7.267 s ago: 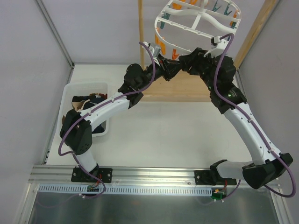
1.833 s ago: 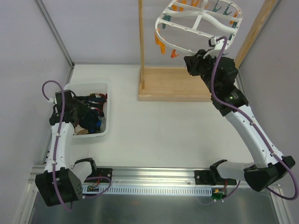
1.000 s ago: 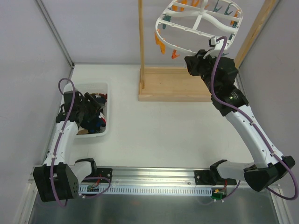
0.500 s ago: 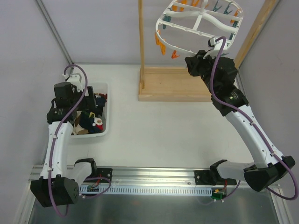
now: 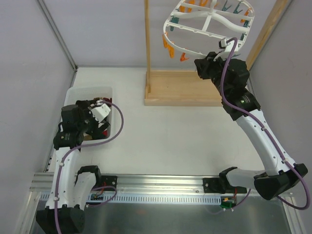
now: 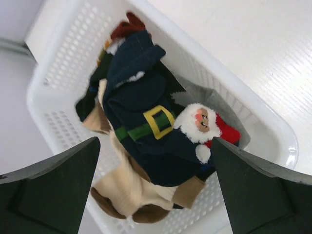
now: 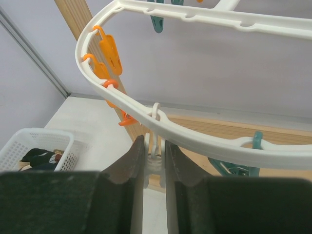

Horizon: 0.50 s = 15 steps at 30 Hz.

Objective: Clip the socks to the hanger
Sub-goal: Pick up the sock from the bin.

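The socks (image 6: 141, 102) lie heaped in a white basket (image 6: 273, 134) at the left of the table (image 5: 170, 131). On top is a dark navy one with a green band, a yellow buckle and a Santa face (white beard, red cap), and tan ones lie under it. The left gripper (image 6: 153, 146) hovers above the heap, fingers spread wide, holding nothing. The hanger (image 7: 195, 139), a white oval frame with orange pegs (image 7: 109, 51) and teal ones, hangs high beside the wooden stand (image 5: 180, 87). The right gripper (image 7: 152, 161) is clenched on a pale clip (image 7: 156, 109) dangling from the hanger's rim.
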Motion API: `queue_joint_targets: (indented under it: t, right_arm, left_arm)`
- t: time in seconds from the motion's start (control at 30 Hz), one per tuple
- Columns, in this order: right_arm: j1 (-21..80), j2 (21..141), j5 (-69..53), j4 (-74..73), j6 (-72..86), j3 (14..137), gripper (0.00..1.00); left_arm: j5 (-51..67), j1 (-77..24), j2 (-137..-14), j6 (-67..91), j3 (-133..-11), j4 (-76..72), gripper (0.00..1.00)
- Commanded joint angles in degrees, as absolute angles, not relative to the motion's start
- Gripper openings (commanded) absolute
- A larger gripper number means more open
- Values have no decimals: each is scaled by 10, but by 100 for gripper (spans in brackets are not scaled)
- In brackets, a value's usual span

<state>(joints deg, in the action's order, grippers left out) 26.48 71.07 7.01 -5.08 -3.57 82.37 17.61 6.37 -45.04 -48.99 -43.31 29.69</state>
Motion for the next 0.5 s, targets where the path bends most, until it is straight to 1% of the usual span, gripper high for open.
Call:
queue_joint_targets:
  t: [0.0, 0.03, 0.1, 0.17, 0.2, 0.3, 0.4, 0.47]
  right_arm:
    - [252, 708, 52, -18, -31, 825, 1]
    - [251, 710, 50, -18, -26, 823, 1]
    - [247, 710, 44, -13, -20, 818, 1]
    - [245, 708, 35, -4, -9, 805, 1]
    - [243, 708, 34, -4, -7, 802, 1]
    - [234, 706, 26, 17, -1, 791, 1]
    - [223, 708, 15, 23, 15, 791, 1]
    - [216, 711, 6, 29, 20, 790, 1]
  left_arm:
    - [250, 65, -397, -606, -426, 287, 99]
    - [251, 65, -384, -610, -427, 287, 98]
    - [201, 65, -379, -628, -421, 287, 98]
    - [156, 64, -373, -685, -399, 294, 98]
    - [110, 63, -370, -706, -388, 296, 98]
    - [56, 62, -350, -760, -358, 306, 98]
    - [43, 63, -322, -787, -340, 308, 98]
    - [61, 63, -309, -799, -328, 308, 98]
